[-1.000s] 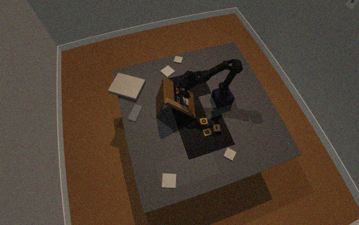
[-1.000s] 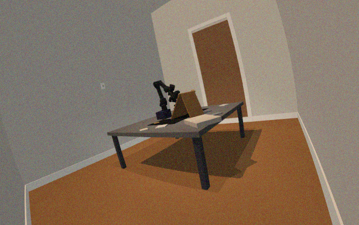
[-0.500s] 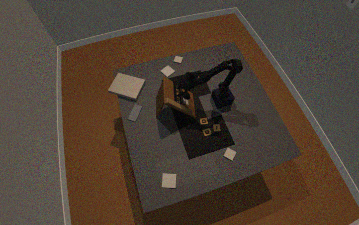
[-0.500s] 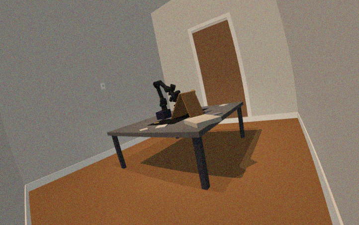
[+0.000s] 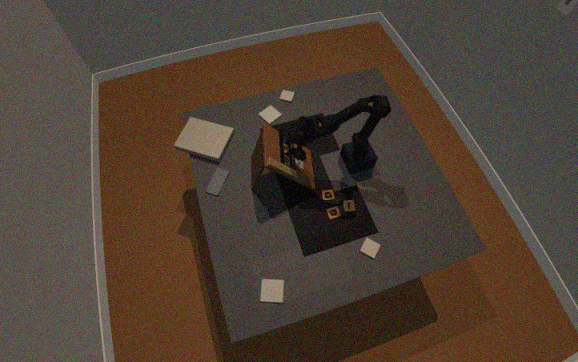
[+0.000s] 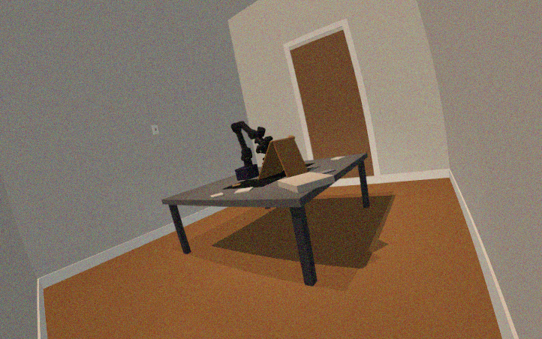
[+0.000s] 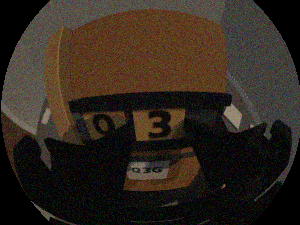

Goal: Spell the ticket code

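Held the claw (image 5: pixel 298 146) (image 6: pixel 262 150) (image 7: pixel 159 123) shut around the 3 tile (image 7: pixel 158 124), at the letter rail (image 7: pixel 150 100) of the wooden board (image 5: pixel 307 175) (image 6: pixel 293 155) (image 7: pixel 150 54). Showed the 3 upright in the wrist view, with a second tile (image 7: pixel 104 124) just to its left in the picture, apart from it by a narrow gap. Could not tell whether that one read 0 or Q, its lower part being hidden. Displayed "Q3G" on the white ticket (image 5: pixel 299 163) (image 7: pixel 148 170) below the rail, as far as could be read.

Left three loose tiles on the dark mat (image 5: pixel 315 239) beside the board: a D tile (image 5: pixel 327 195), what looked like a G tile (image 5: pixel 333 211), and a third loose tile (image 5: pixel 348 205), too small to read. Kept a thick pale block (image 5: pixel 204 138) (image 6: pixel 305 181) near the edge of the bench (image 5: pixel 238 255) (image 6: pixel 239 199), behind the board, with a thin grey slab (image 5: pixel 217 181) near it.
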You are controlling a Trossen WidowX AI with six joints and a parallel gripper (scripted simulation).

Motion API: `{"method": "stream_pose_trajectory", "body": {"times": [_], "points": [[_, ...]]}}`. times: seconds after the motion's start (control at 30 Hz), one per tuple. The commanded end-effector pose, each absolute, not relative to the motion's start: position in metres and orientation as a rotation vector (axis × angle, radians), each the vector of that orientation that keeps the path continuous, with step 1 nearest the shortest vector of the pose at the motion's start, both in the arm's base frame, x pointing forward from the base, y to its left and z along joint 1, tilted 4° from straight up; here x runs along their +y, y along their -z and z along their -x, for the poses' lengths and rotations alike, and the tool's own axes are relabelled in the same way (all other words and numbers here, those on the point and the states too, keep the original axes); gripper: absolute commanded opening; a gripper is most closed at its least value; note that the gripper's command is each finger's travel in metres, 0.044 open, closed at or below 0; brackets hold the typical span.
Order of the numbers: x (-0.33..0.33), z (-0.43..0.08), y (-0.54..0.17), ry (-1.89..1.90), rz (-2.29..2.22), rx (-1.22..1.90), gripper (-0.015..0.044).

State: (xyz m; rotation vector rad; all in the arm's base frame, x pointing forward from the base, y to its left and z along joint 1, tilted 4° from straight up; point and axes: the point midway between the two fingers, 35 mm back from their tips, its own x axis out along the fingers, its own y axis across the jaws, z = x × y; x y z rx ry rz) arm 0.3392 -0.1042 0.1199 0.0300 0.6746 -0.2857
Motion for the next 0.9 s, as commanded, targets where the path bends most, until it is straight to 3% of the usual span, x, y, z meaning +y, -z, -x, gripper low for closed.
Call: {"method": "stream_pose_trajectory", "body": {"times": [0.0,0.87], "points": [[-0.103,-0.336,-0.122,0.291,-0.033,0.672,0.0289],[-0.097,-0.322,-0.135,0.291,-0.034,0.673,0.0295]]}}
